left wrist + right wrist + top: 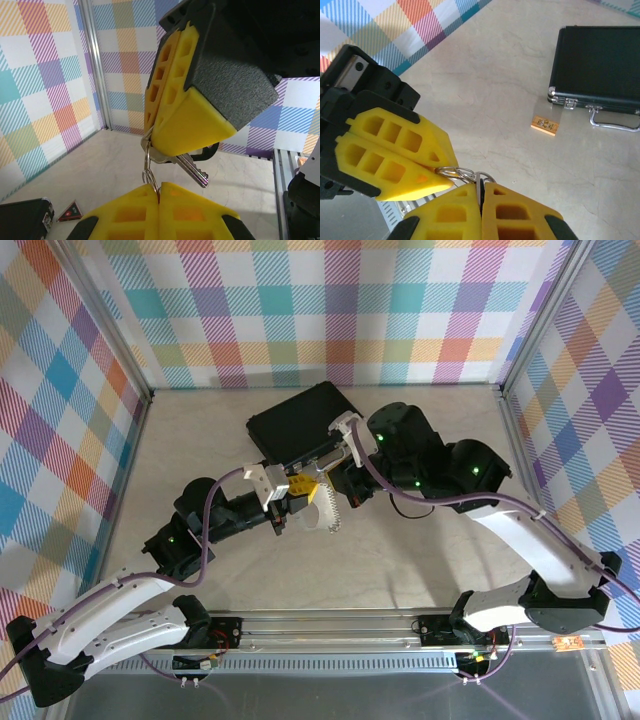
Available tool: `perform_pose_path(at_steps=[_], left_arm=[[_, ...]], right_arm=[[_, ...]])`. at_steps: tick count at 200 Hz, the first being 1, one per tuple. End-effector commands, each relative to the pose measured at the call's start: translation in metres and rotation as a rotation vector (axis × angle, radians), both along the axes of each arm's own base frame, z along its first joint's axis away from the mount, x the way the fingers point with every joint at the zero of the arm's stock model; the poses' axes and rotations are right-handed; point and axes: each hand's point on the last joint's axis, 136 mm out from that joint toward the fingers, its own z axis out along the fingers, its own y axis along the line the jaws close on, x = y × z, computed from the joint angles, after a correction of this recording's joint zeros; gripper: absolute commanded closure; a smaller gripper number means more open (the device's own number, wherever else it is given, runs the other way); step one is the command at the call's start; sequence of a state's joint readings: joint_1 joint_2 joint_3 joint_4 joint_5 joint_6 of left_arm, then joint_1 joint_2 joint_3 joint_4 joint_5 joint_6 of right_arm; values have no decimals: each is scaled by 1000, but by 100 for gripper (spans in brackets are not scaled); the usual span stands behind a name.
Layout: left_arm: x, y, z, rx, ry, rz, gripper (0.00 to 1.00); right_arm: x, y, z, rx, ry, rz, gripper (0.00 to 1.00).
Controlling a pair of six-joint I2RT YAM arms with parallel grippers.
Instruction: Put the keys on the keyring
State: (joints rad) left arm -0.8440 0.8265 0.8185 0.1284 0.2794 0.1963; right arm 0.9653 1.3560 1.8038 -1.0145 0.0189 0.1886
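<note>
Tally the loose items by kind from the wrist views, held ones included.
case: 1
block: 1
triangle: 1
key: 1 in plain sight
keyring: 1
Total: 5

You count: one black rectangular hard case (600,62), one small tan wooden block (544,125), one red-and-black triangle (70,212), one slim silver metal key (192,169), at least two small silver wire rings (465,173). Two yellow-fingered grippers: left gripper (159,200), right gripper (481,197).
</note>
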Motion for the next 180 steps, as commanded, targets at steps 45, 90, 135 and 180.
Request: perform_pose_path(at_steps=[45, 90, 135, 180], left_arm=[[-24, 8, 42, -85, -109, -64, 100], [-25, 9, 42, -82, -115, -63, 100], [-24, 11, 42, -81, -116, -52, 100], [-21, 11, 41, -81, -116, -37, 100]], right_arm=[[7, -4, -14, -46, 79, -52, 100], [11, -4, -27, -107, 124, -74, 100], [11, -5, -28, -109, 137, -81, 100], [4, -5, -25, -76, 146, -56, 100]])
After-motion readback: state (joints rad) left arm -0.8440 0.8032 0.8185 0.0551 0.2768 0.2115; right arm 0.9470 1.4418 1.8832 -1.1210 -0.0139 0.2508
